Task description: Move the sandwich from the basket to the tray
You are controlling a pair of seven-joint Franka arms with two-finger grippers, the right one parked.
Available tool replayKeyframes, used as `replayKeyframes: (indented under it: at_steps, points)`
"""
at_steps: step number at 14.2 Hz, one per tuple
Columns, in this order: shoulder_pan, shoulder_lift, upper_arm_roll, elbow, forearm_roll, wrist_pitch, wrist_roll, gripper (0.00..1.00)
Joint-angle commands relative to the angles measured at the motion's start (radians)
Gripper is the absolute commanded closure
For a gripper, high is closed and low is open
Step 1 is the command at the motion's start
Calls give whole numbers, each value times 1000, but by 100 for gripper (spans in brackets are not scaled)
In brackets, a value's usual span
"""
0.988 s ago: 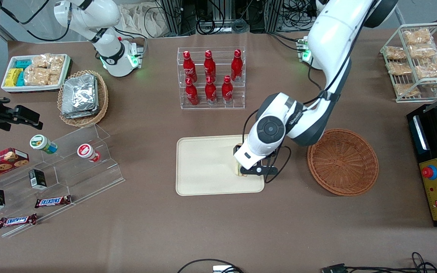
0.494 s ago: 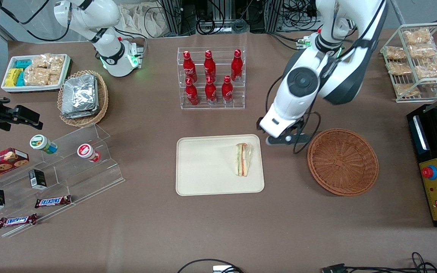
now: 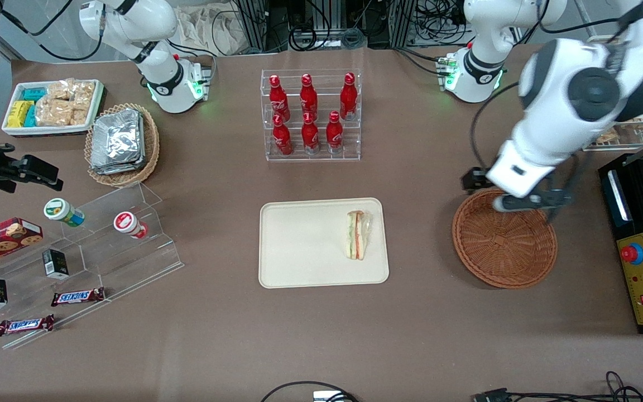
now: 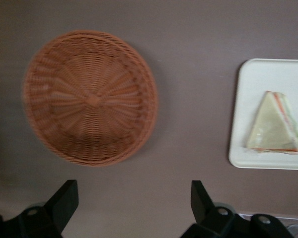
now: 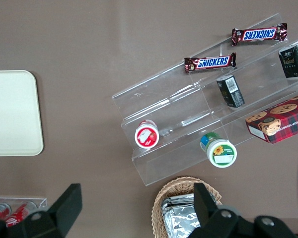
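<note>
Both fingers [image 4: 64, 198] of our hand [image 4: 131, 203] stand wide apart with nothing between them. The hand hangs above the basket's [image 3: 504, 239] rim, at the edge farther from the front camera, well apart from the tray [image 3: 305, 245].

We judge the task all but done: the basket shows only bare wicker, and the sandwich [image 3: 358, 234] lies flat on the tray, near the end that faces the basket and inside the rim. Nothing seems left except parking the arm.

Around us, a rack of red bottles [image 3: 310, 114] stands farther from the front camera than the tray. A wire rack of snack packs [image 3: 614, 84] and a black control box [image 3: 642, 245] sit at our end of the surface. Toward the parked arm's end lie a foil-pack basket [image 3: 122, 144], a white snack tray [image 3: 53, 106] and a clear stepped stand [image 3: 104, 245] with chocolate bars. None of these blocks a retreat, in our view.
</note>
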Motion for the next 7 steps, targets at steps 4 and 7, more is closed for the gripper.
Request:
replayKeyframes:
  at_steps: [4,7]
  points:
    - [187,22,-14,164,4,-123,84,0]
    - [229,74,-16,242,-7,-174,93,0]
